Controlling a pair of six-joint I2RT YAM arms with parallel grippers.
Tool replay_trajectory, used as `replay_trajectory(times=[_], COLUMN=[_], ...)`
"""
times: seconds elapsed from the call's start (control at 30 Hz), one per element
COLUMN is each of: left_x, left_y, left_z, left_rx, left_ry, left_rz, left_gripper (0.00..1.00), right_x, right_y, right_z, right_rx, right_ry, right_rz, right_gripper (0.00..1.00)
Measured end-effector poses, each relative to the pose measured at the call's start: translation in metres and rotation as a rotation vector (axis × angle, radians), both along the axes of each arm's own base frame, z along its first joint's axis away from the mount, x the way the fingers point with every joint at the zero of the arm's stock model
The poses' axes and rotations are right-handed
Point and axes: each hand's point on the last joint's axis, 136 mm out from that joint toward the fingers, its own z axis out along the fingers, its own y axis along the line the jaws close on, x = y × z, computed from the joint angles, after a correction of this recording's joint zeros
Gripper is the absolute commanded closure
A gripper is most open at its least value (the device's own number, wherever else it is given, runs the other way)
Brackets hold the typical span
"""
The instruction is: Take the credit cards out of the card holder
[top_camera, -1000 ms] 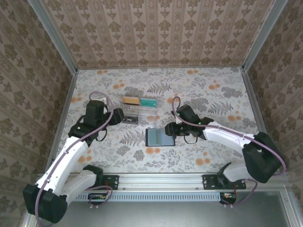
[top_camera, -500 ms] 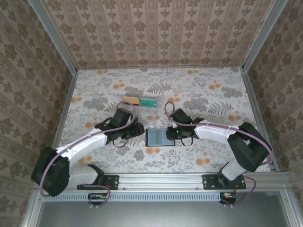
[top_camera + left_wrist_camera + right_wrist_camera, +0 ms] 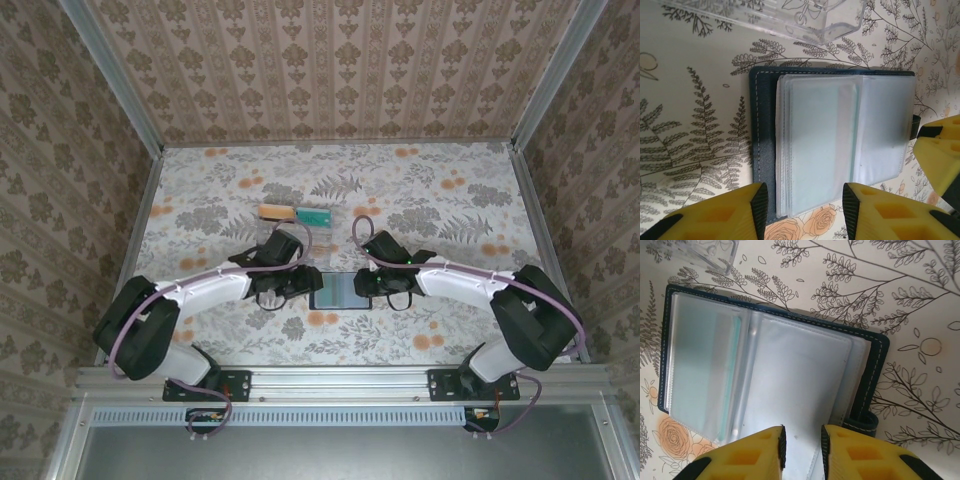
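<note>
The dark blue card holder lies open on the floral table, its clear sleeves facing up. A teal credit card sits inside a sleeve, also seen as a teal edge. My left gripper is open, and its yellow fingers straddle the near edge of the sleeve stack. At the holder's left side is the left gripper. My right gripper hovers over the right-hand sleeve page, jaws a narrow gap apart, gripping nothing. It stands at the holder's right side.
A clear plastic tray stands just behind the holder, with an orange-yellow card and a teal card at its far end. The tray's corner is close above the holder. Metal rails edge the table.
The left arm has swung right from beside the tray to the card holder's left edge, its jaws narrowing. The right gripper stayed at the holder's right side.
</note>
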Motion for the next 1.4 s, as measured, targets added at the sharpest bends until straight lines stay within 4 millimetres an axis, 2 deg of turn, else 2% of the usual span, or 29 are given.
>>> replay_trajectory(times=[0.17,0.33,0.77,1.0,1.17,1.3,1.4], left_x=[-0.002,-0.006,-0.008,-0.008,-0.008,-0.007,-0.004], left_y=[-0.008,-0.010,-0.016,-0.025,-0.030,-0.032,-0.029], left_z=[-0.007,-0.015,-0.026,-0.024,-0.020,-0.017,-0.015], left_rx=[0.000,0.012,0.013,-0.012,-0.034,-0.032,-0.009], left_ry=[0.019,0.043,0.069,0.069,0.064,0.059,0.051], left_rz=[-0.022,-0.036,-0.051,-0.072,-0.084,-0.088,-0.084], left_gripper=[0.57,0.57,0.58,0.58,0.52,0.52,0.52], right_x=[-0.004,-0.009,-0.008,-0.008,-0.008,-0.008,-0.008], right_y=[-0.004,-0.008,-0.006,-0.006,-0.005,-0.006,-0.006], right_z=[-0.006,-0.018,-0.018,-0.020,-0.021,-0.021,-0.021], right_rx=[-0.013,-0.032,-0.025,-0.025,-0.021,-0.021,-0.022], right_ry=[0.011,0.040,0.034,0.037,0.037,0.040,0.039], right_rz=[-0.003,-0.005,-0.005,-0.008,-0.006,-0.009,-0.012], right_gripper=[0.79,0.80,0.81,0.81,0.81,0.82,0.77])
